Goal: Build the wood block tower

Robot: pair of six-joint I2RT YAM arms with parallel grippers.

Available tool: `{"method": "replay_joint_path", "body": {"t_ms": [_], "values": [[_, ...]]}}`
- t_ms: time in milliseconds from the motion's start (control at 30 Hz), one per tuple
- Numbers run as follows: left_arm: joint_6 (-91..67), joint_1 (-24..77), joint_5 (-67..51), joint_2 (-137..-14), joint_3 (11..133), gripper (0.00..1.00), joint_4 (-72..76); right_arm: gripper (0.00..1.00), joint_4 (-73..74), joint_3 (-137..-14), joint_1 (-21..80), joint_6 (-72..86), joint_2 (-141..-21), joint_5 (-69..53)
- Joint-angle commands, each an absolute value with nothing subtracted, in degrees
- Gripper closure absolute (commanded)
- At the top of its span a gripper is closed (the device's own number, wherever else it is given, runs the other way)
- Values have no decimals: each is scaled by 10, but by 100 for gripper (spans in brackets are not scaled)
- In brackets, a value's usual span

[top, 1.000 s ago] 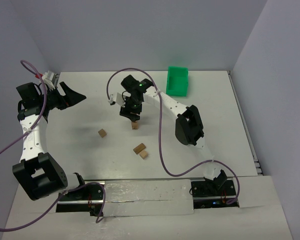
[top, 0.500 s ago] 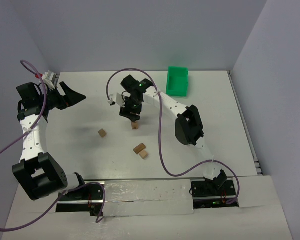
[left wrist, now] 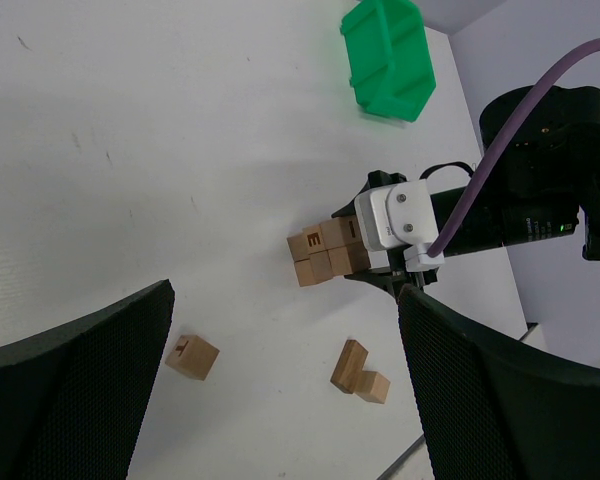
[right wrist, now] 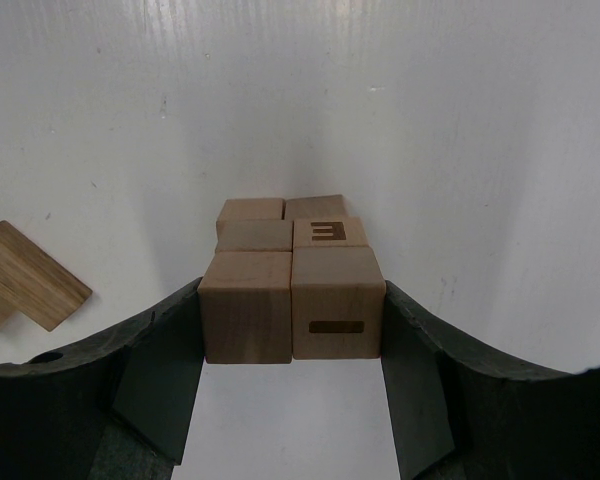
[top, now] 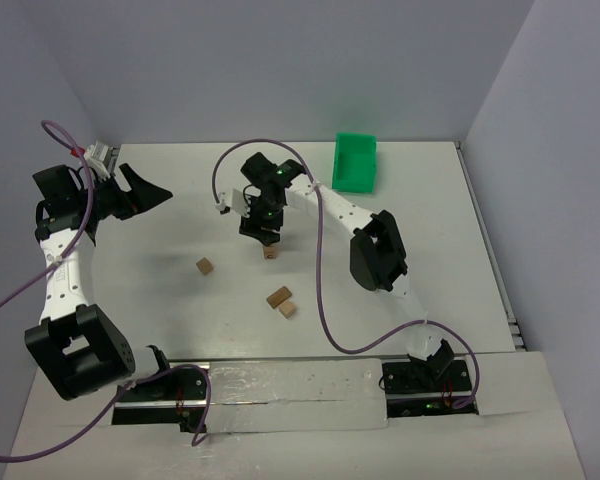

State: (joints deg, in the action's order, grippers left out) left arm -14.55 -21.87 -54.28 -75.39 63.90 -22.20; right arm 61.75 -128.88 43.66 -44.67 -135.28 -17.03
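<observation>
1. The tower [left wrist: 327, 252] stands near the middle of the tabletop [top: 450, 250], slightly toward the far edge. It is 2 cubes wide and 3 layers high.
2. My right claw [top: 268, 236] hangs straight above it, pointing down. My fingers [right wrist: 165, 350] press on the outer faces of the top 2 blocks [right wrist: 291, 305], so I am closed on that pair, which sits square on the layer below.
3. The pair's long axis runs from one finger to the other. I judge that the coming move is to open evenly and lift straight up, because any sideways drag would shear the top layer.
4. A single block [top: 205, 266] lies loose toward the left edge, near the tower.
5. A joined pair [top: 282, 301] lies toward the near edge, just beside the tower's foot. It stands in the way of a low retreat toward me.
6. The left claw [top: 150, 190] gapes wide and empty near the far left corner, well apart, so my arm is nearer.
7. The green bin [top: 354, 184] sits at the far edge, right of the middle, out of the way.
</observation>
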Motion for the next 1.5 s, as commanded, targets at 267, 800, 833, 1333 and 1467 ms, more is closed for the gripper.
{"method": "replay_joint_path", "body": {"t_ms": [267,800,833,1333,1467], "values": [[-149,-224,-560,-758,658,1,-200,47,606,-1275,443,-455,-1337,-172],[-150,-224,-560,-759,659,1,-200,30,605,-1265,443,-460,-1331,-170],[-150,-224,-559,-759,658,1,-199,29,605,-1264,444,-461,-1330,-169],[-151,-224,-558,-757,656,1,-197,7,602,-1260,443,-457,-1323,-168],[-151,-224,-557,-756,656,1,-197,0,601,-1259,443,-457,-1320,-170]]}}
